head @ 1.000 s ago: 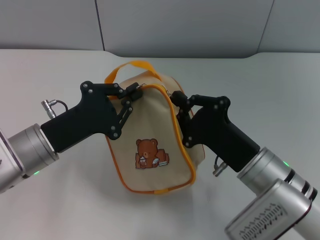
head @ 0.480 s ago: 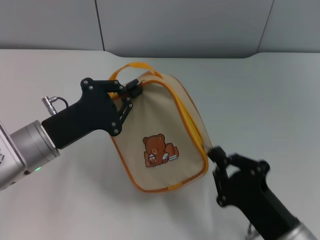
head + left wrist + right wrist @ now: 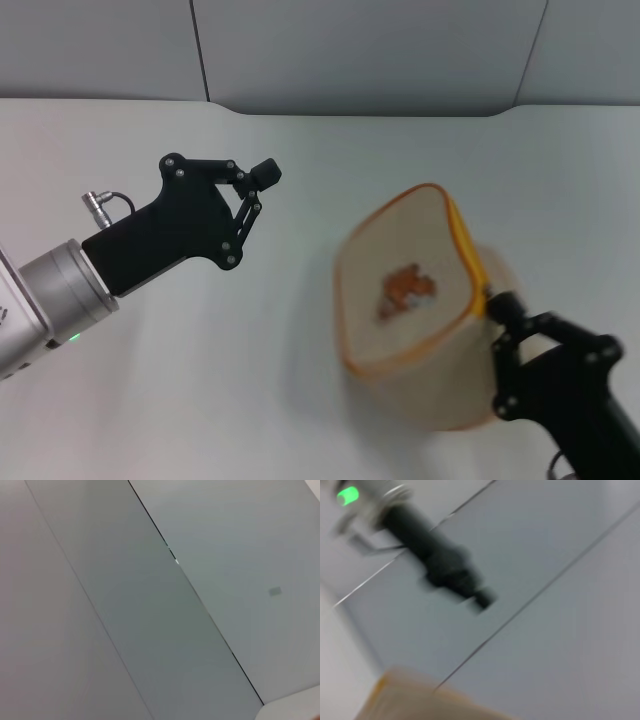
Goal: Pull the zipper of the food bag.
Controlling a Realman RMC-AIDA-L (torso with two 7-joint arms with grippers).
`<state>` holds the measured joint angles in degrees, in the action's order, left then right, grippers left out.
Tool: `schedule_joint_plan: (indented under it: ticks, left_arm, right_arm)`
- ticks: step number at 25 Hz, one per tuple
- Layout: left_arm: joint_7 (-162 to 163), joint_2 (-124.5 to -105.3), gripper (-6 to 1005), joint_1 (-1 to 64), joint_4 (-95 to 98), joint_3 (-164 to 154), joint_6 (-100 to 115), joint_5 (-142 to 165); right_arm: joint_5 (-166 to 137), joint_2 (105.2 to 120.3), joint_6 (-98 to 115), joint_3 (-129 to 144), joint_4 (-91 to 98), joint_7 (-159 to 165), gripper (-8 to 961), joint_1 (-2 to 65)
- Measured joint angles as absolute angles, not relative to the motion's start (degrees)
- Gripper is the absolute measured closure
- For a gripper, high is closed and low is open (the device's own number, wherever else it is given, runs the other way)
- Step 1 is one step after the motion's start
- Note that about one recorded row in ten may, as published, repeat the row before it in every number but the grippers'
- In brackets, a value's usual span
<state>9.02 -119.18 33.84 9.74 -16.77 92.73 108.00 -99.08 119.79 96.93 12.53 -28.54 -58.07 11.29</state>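
1. Head view: your left tool [image 3: 262, 176] hangs over the white table [image 3: 200, 400] on the left, fingertips pressed together on nothing, well apart from the food bag [image 3: 410, 300].
2. Head view: the food bag sits right of centre, blurred, bear print facing the camera. Your right tool [image 3: 490, 300] is at its right edge, on the orange zipper [image 3: 462, 240]; it looks pinched on the bag there, but you can't tell for sure.
3. Left wrist view: only grey wall panels [image 3: 165, 620]; no bag, no fingers.
4. Right wrist view: blurred. The left tool [image 3: 482, 600] shows far off, against the wall; the bag's beige and orange edge [image 3: 415, 697] is close to the camera.
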Motion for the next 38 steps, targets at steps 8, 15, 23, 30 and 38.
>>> schedule_joint_plan:
  ticks: [8,15,23,30,38]
  left_arm:
    - [12.2,-118.86,1000,31.0,8.5,-16.6,92.5,107.4]
    - [17.7,-118.63,1000,28.2,9.2,-16.8,93.0,107.6]
    - [44.8,-118.30,944,27.1,20.2,-32.8,99.1,108.7]
    - [47.5,-118.21,740,27.1,21.6,-39.3,100.3,108.7]
    - [48.6,-118.01,568,26.2,24.2,-41.9,103.1,109.2]
  right_arm:
    - [-98.4,119.30,103.1,11.9,-24.9,-36.0,867,13.5]
    - [-97.3,119.13,99.4,12.3,-11.6,4.6,582,19.5]
    - [-108.5,118.80,111.3,23.7,23.7,57.4,278,23.7]
    - [-113.3,118.52,114.4,33.8,33.3,66.3,148,26.2]
    - [-116.1,119.04,112.2,36.7,34.8,68.1,119,28.1]
